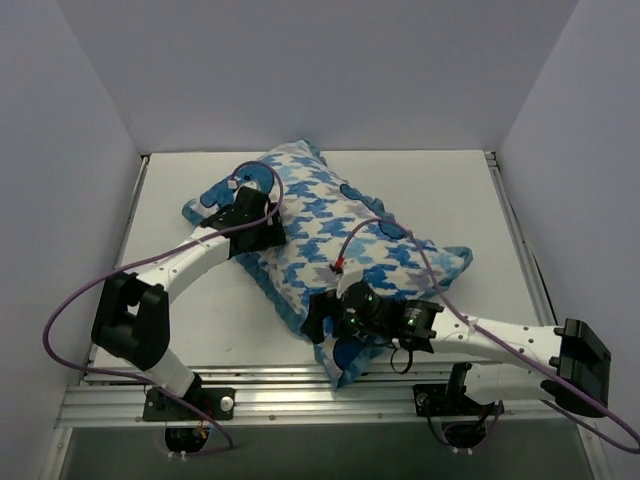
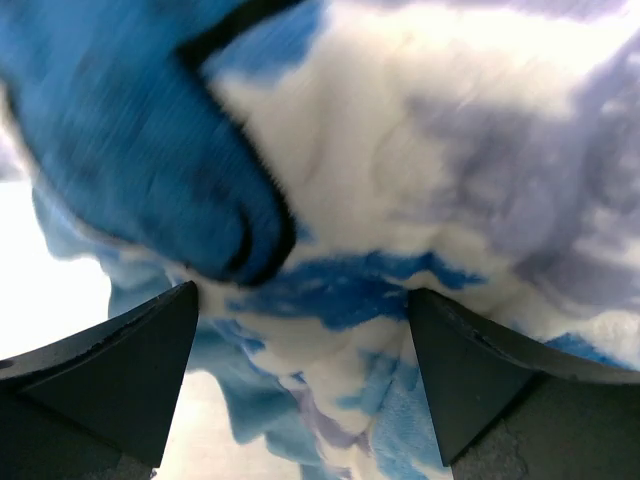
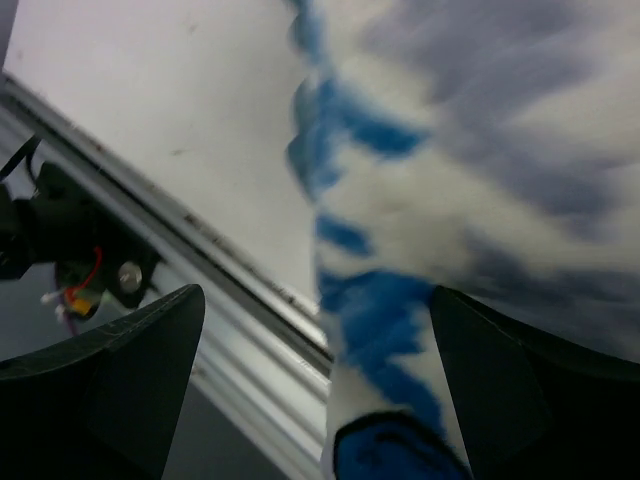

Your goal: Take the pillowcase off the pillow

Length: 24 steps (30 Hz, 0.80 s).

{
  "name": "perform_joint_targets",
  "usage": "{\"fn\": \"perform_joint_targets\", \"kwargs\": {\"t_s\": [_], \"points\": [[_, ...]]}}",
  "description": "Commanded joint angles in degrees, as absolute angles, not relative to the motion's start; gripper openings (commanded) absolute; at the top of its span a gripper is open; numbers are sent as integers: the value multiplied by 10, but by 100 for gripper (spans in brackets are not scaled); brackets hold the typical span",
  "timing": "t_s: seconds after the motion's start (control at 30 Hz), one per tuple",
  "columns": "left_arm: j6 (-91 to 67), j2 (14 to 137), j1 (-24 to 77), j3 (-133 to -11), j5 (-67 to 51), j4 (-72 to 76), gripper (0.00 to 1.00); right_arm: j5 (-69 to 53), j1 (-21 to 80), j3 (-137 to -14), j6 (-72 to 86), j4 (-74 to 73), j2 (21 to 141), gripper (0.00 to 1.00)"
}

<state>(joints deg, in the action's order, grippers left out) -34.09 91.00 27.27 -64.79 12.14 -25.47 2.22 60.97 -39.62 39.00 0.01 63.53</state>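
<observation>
The pillowcase (image 1: 340, 220), plump and filled, lies flat on the table (image 1: 450, 190), its long axis running diagonally from far left to near right (one ruffled corner points at the near edge). The left claw (image 2: 302, 305) is spread wide over the far-left end. The right claw (image 3: 318, 300), also released, straddles the near corner's trim.

No readable text, label, brand, number or sign appears anywhere.

pillowcase (image 1: 330, 225) diagonal on table (image 1: 450, 190), left arm (image 1: 190, 262), right arm (image 1: 500, 342)
</observation>
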Motion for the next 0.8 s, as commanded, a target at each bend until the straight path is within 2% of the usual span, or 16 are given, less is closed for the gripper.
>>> {"fn": "perform_joint_targets", "kwargs": {"t_s": [0.0, 0.17, 0.33, 0.47, 0.53, 0.63, 0.77], "points": [[-341, 919, 272, -715, 92, -231, 94, 47, 689, -402, 473, 56, 695, 91], [-330, 838, 272, -699, 119, -261, 94, 86, 732, -518, 417, -14, 714, 91], [-312, 734, 275, -689, 139, -301, 94, 227, 697, -618, 372, -166, 648, 98], [-319, 711, 303, -698, 107, -303, 94, 234, 540, -672, 301, -237, 604, 100], [-332, 719, 319, -705, 91, -288, 94, 177, 421, -693, 269, -246, 599, 100], [-343, 750, 354, -716, 83, -266, 94, 124, 297, -688, 229, -235, 620, 100], [-362, 799, 366, -708, 87, -244, 94, 10, 238, -636, 211, -197, 674, 100]]}}
